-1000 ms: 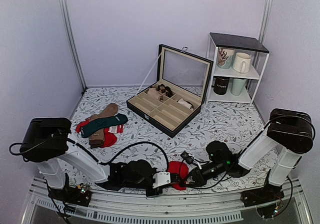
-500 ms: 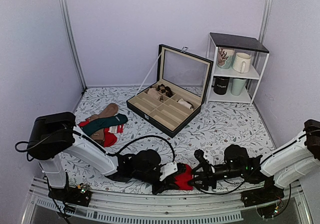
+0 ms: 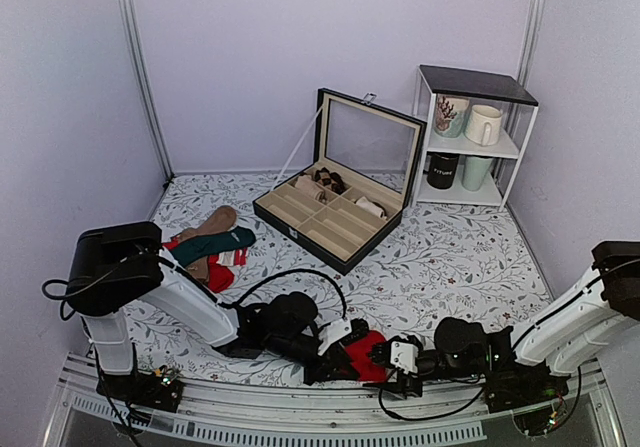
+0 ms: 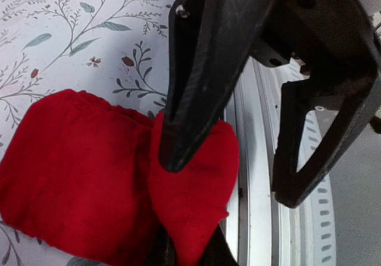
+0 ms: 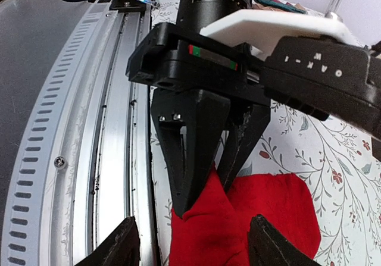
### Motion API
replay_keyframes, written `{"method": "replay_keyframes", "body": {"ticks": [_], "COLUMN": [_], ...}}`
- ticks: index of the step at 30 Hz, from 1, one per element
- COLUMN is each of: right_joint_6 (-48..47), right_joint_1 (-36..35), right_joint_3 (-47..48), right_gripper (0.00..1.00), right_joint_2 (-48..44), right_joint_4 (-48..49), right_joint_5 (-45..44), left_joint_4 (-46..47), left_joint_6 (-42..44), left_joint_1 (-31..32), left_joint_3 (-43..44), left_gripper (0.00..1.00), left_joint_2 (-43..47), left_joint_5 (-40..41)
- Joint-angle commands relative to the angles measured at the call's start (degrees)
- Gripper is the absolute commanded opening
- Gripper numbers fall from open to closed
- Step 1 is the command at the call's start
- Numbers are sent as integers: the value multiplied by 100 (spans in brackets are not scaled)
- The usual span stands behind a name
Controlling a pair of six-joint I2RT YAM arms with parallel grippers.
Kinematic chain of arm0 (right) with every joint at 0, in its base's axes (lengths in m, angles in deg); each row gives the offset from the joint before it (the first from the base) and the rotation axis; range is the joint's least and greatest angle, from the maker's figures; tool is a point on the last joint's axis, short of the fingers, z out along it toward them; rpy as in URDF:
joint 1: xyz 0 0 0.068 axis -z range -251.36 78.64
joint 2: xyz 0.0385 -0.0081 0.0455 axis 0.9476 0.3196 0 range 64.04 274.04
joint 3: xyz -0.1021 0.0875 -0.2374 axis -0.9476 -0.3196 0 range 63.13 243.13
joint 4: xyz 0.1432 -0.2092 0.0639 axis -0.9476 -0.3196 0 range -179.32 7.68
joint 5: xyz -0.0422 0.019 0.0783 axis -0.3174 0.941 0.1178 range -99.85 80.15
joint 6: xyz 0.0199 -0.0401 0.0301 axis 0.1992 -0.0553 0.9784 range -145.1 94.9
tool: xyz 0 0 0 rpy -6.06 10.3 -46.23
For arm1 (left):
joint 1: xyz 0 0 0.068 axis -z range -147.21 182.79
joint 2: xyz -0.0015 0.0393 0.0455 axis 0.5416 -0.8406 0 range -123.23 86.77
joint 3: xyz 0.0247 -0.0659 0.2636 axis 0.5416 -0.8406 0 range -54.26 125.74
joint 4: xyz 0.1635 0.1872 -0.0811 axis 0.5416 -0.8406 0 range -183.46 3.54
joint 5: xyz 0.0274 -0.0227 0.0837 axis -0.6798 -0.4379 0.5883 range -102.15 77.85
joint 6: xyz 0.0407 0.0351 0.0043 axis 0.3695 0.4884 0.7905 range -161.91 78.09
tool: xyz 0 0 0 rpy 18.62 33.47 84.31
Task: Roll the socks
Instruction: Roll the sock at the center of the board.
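The red fuzzy socks [image 3: 368, 352] lie bunched at the table's near edge; the beige cuff is hidden. My left gripper [image 3: 335, 360] is shut on a raised fold of the red socks [image 4: 77, 177]. Its jaws meet at the bottom of the left wrist view, where the left gripper [image 4: 190, 255] pinches the fabric. My right gripper [image 3: 402, 357] faces it from the right, open. One finger of the right gripper [image 4: 232, 180] is over the fold, the other over the rail. In the right wrist view the right gripper [image 5: 193, 249] straddles the socks [image 5: 268, 212] below the left gripper [image 5: 208, 191].
A metal rail [image 3: 300, 409] runs along the near edge right beside the socks. Several other socks [image 3: 205, 249] are piled at the left. An open compartment box [image 3: 335, 217] sits mid-table and a white shelf with mugs [image 3: 470, 137] at the back right.
The left gripper carried the red socks a little right along the near edge. The right arm rose a little and drew back to the right, its gripper staying open beside the socks.
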Motion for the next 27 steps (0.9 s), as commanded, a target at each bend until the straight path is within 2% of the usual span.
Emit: {"method": "replay_keyframes", "body": {"ticks": [1, 6, 11, 17, 20, 22, 23, 24, 26, 27], "right_joint_6": [194, 367, 693, 1205, 1316, 1500, 1580, 1761, 2049, 2172], "right_joint_1": [-175, -178, -215, -279, -279, -279, -279, -274, -222, -183], "right_joint_3": [-80, 49, 218, 333, 328, 333, 329, 329, 300, 271], "right_gripper": [63, 63, 55, 29, 20, 18, 18, 18, 18, 18], "right_joint_2": [97, 246, 446, 444, 304, 209, 163, 133, 79, 60], "right_joint_4": [-100, -320, -676, -1043, -1183, -1307, -1375, -1482, -1564, -1562], "right_joint_5": [-791, -1013, -920, -975, -961, -856, -783, -704, -513, -372], "left_joint_4": [-1954, -1975, -1927, -1994, -2045, -2016, -1973, -1915, -1708, -1538], "left_joint_6": [-70, -51, -58, -15, -3, -44, -33, -1, 126, 304], "left_joint_1": [-11, -12, -26, -25, -29, -21, -20, -10, 39, 85], "left_joint_3": [-440, -429, -461, -395, -356, -382, -418, -471, -587, -660], "left_gripper": [0, 0, 0, 0, 0, 8, 18, 33, 58, 63], "left_joint_2": [-537, -541, -535, -590, -573, -387, -172, 118, 742, 1057], "left_joint_5": [-84, -50, -51, -18, 141, 547, 763, 1031, 1616, 1901]}}
